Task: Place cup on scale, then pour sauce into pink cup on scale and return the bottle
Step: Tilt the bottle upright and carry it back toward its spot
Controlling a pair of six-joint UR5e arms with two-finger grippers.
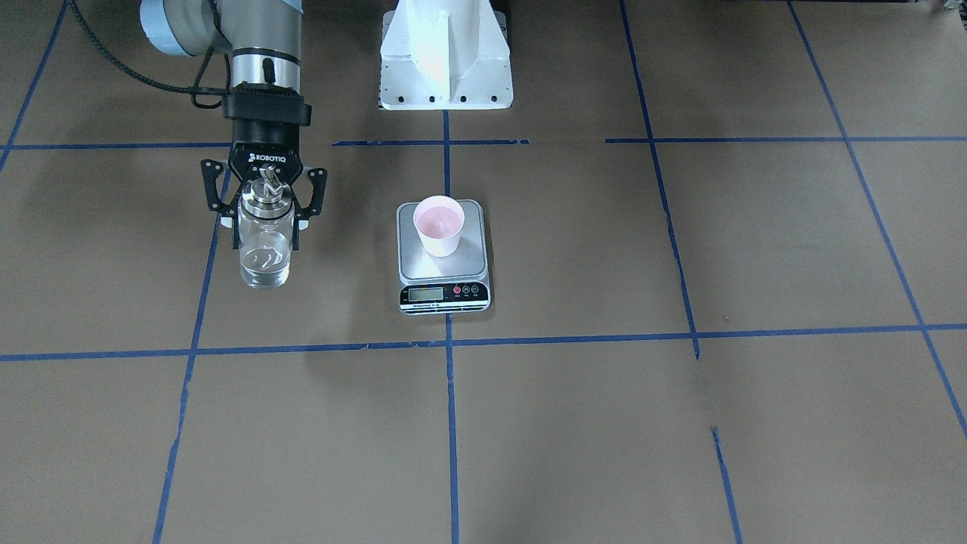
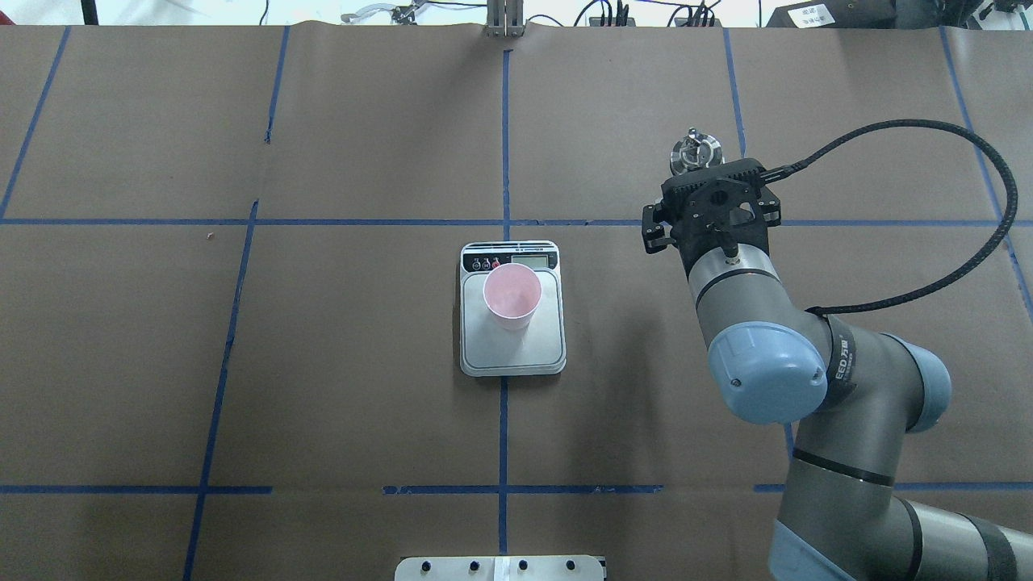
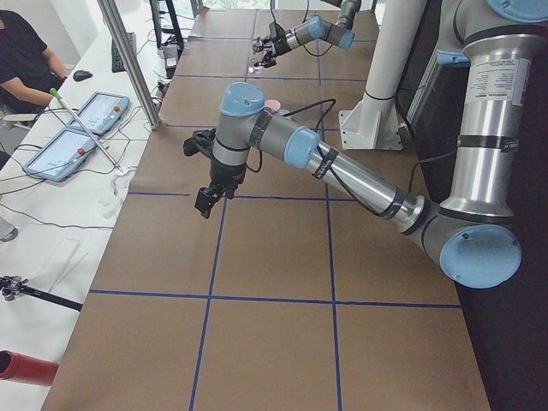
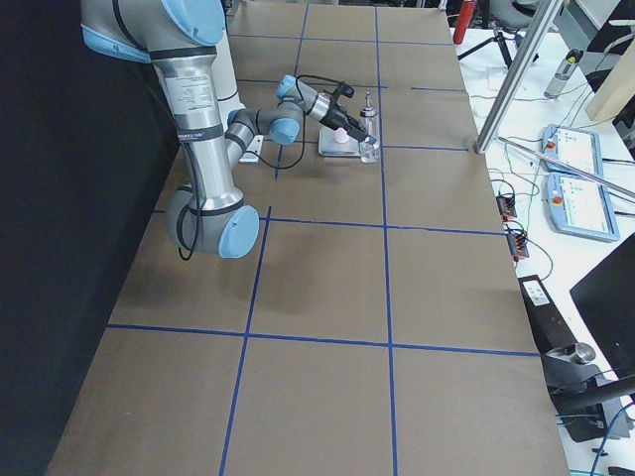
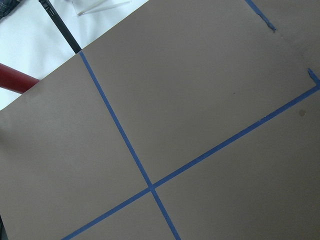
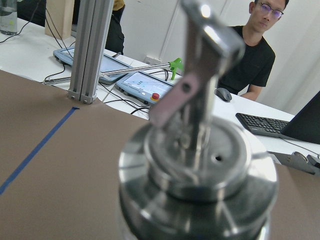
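The pale pink cup [image 1: 438, 224] [image 2: 512, 294] stands upright on the silver scale [image 1: 470, 264] [image 2: 534, 349] at the table's middle, towards the display end. The clear glass bottle [image 1: 264, 249] [image 4: 370, 134] is upright to the robot's right of the scale, its base clear of the table. My right gripper [image 1: 264, 240] reaches in slanting downward, and its dark fingers [image 1: 232, 234] lie against both sides of the glass. The metal spout [image 6: 200, 100] fills the right wrist view. The sauce hardly shows. My left gripper [image 3: 204, 202] hangs above the table's left end; it is open.
The white robot base mount [image 1: 446, 68] [image 2: 500, 567] sits behind the scale. Blue tape lines [image 1: 451, 423] cross the brown paper. Beyond the far edge are an aluminium post [image 6: 90, 50], tablets [image 3: 81, 128] and a seated operator [image 6: 255, 45].
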